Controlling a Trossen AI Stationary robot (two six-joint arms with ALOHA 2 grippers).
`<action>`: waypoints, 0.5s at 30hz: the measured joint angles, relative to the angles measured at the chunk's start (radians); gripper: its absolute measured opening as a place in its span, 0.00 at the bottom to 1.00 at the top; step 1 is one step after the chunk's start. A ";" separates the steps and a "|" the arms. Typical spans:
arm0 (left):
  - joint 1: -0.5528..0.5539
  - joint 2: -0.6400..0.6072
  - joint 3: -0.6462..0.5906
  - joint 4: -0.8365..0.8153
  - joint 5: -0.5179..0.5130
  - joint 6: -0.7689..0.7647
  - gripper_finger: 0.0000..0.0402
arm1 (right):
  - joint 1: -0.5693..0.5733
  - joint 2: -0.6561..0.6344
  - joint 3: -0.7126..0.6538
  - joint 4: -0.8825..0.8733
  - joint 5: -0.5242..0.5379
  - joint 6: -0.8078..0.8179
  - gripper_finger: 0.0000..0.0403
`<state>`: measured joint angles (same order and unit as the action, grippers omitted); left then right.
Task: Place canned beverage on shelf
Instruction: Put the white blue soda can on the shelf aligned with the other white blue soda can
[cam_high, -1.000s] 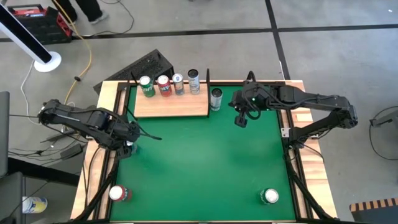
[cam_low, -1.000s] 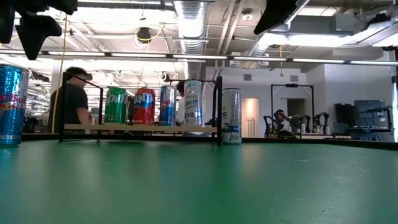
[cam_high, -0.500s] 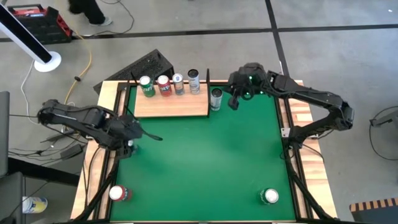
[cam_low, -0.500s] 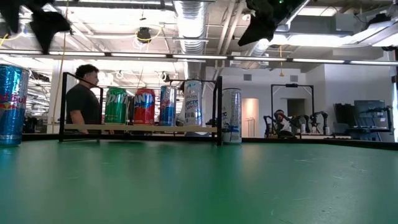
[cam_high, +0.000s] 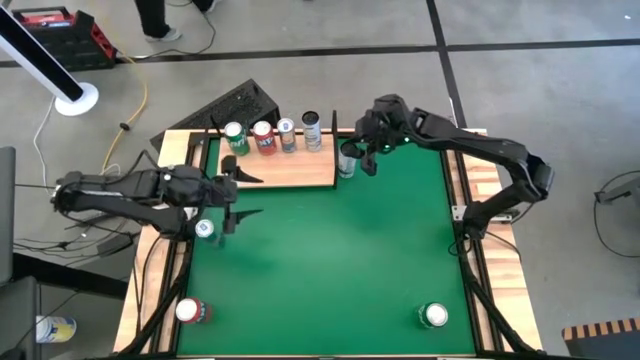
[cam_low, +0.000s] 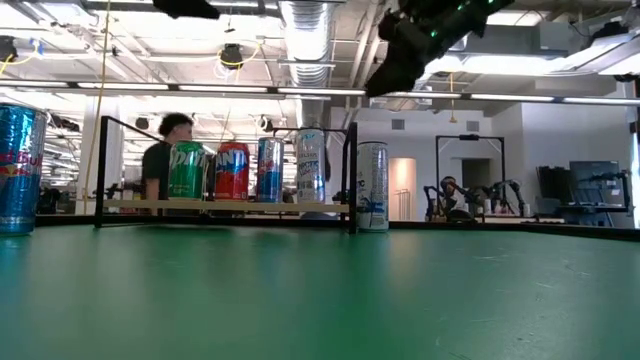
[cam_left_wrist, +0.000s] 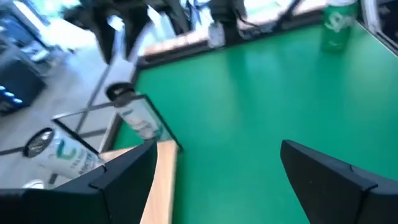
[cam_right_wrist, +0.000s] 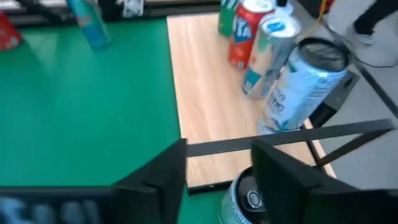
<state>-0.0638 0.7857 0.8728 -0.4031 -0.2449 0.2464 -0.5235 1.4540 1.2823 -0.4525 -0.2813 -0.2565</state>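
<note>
At upper centre, the right gripper (cam_high: 362, 156), fingers parted, hovers over a silver can (cam_high: 347, 157) just right of the shelf (cam_high: 285, 170); it should descend squarely before closing.

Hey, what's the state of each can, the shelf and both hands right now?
Pale wooden shelf with black posts: holds a row of four upright cans.
Tall silver can: upright on the table beside the shelf, not held.
Right hand: open, above the silver can.
Left hand: open, empty.
Blue can: upright.
Red can: upright.
Green-and-white can: upright.
</note>
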 joint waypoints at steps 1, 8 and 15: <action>0.018 -0.019 -0.033 0.028 0.001 0.004 0.81 | -0.004 0.015 0.000 -0.001 -0.004 -0.014 0.56; 0.084 -0.128 -0.140 0.118 0.069 -0.032 0.81 | -0.053 0.038 0.002 0.016 -0.004 -0.041 0.77; 0.086 -0.148 -0.141 0.112 0.103 -0.036 0.81 | -0.094 0.039 0.001 -0.025 -0.013 -0.057 0.82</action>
<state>0.0219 0.6376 0.7319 -0.2906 -0.1418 0.2109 -0.6176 1.4935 1.2833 -0.4778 -0.2945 -0.3130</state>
